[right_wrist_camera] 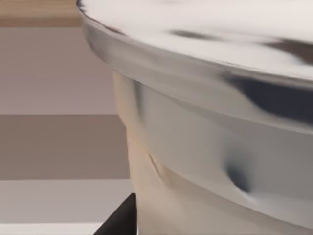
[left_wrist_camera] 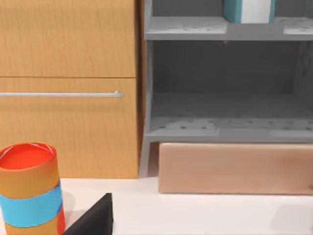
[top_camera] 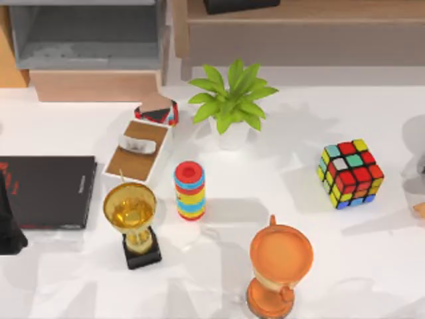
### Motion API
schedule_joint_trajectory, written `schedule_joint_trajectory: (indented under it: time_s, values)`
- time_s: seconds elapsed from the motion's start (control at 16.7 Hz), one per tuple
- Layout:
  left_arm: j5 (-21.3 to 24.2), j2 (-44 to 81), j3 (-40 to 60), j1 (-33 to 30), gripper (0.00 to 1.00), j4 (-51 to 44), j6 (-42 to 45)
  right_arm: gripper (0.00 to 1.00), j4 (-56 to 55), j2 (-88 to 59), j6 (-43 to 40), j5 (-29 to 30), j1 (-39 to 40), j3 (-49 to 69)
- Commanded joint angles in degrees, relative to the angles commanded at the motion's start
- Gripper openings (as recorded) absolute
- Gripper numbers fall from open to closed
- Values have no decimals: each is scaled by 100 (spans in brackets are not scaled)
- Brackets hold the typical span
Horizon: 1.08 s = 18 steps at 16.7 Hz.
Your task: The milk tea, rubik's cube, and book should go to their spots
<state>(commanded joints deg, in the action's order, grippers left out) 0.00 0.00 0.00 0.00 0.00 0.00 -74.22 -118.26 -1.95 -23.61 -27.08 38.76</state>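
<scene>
The rubik's cube (top_camera: 350, 173) is seen in the top view on the white table (top_camera: 80, 266), at about three o'clock from the table's centre, resting on one face with nothing touching it. The right arm is glimpsed at the top view's right edge, at three o'clock from the cube and near it but apart from it. In the right wrist view a pale cup with a shiny domed lid (right_wrist_camera: 220, 112), apparently the milk tea, is pressed close before the camera, and a dark finger (right_wrist_camera: 120, 218) of the right gripper is seen beside its base. Whether the cup is actually clamped cannot be told.

The left arm (top_camera: 10, 226) is seen at the top view's left edge, at nine o'clock, overlapping the flat black book (top_camera: 46, 191). How far its fingers stand apart cannot be told; one dark fingertip (left_wrist_camera: 95, 220) is caught in the left wrist view. In that view a light-blue book (left_wrist_camera: 248, 11) with white page edges stands upright on the upper shelf of a grey shelf unit (left_wrist_camera: 225, 129), well apart from the left gripper. Beside the unit a wooden cabinet (left_wrist_camera: 68, 88) with a metal rail is seen, and close to the finger an orange can with a blue band (left_wrist_camera: 30, 191).

Toward the table's centre a striped cylinder (top_camera: 189, 191), a gold trophy (top_camera: 131, 222), an orange trophy (top_camera: 279, 269), a potted plant (top_camera: 230, 103) and an open white box (top_camera: 138, 150) are set, all well apart from the cube.
</scene>
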Motion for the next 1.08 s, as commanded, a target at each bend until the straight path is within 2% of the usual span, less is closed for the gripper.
schedule_joint_trajectory:
  time_s: [0.42, 1.08]
  values:
    - [0, 0, 0, 0, 100, 0, 0, 98, 0, 0, 0, 0, 0, 0]
    - [0, 0, 0, 0, 100, 0, 0, 100, -6, 80, -3, 11, -36, -30]
